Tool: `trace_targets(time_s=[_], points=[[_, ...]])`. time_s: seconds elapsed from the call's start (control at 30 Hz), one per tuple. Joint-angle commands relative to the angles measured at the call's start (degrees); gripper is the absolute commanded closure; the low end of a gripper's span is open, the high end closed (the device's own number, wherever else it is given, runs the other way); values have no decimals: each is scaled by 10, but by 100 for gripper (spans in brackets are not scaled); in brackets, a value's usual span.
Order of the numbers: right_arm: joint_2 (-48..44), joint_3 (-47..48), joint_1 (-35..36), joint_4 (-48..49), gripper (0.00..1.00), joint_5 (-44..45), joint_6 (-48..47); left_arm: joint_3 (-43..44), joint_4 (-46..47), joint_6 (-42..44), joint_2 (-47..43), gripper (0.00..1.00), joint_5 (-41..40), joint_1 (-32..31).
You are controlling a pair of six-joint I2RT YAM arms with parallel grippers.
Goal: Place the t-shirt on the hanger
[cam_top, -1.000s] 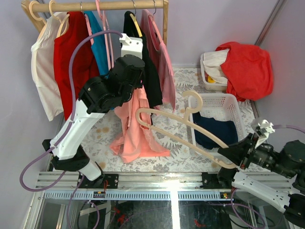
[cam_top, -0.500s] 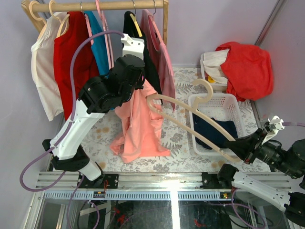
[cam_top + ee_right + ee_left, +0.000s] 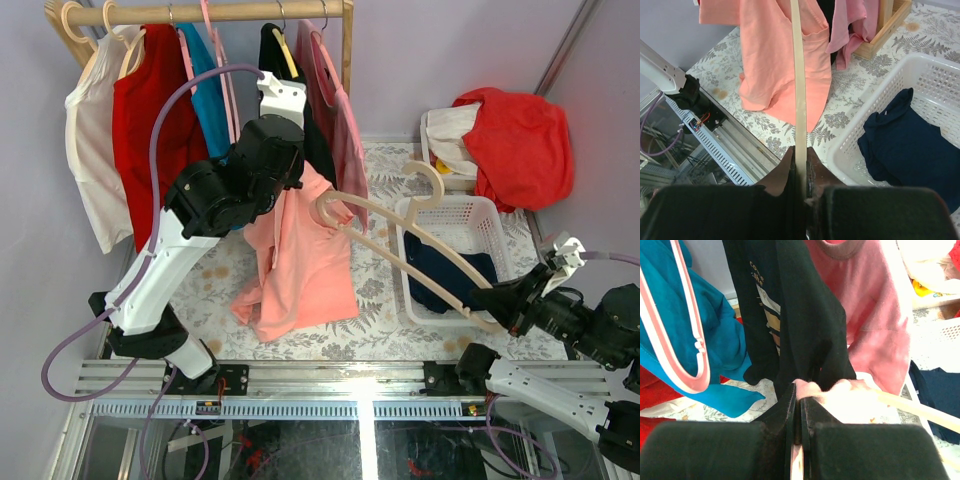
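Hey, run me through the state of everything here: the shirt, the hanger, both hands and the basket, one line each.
t-shirt, hanging limp from the left hand, not yet on the hanger.
hanger, held out tilted, free end at the t-shirt's top.
left hand, shut on the t-shirt.
right hand, shut on the hanger's other end.
basket, holding a navy garment.
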Motion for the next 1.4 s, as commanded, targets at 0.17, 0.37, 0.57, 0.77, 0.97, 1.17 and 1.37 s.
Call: trace_targets(time_s=[0.17,0.37,0.57,0.77,0.97,1.17,1.37], points=[[-39,-40,2,102,100,-72,-35,18,25,25,-5,100,72,3],[-67,-49,2,121,100,-87,-34,51,20,25,-6,100,121,3],[-113,-98,2,166,100,-83,-29,73,35,17,-16,100,218,4],[-166,-169,2,213,100,-65,-30,94,53,9,-26,100,307,4],[-245,-181,2,245,100,-74,-45,107,70,-2,-41,99,332,3],[-271,-169,2,258,100,-123,-49,113,89,-13,-44,99,370,3],[-260,-169,3,281,100,-154,-52,100,97,-17,-59,98,384,3]])
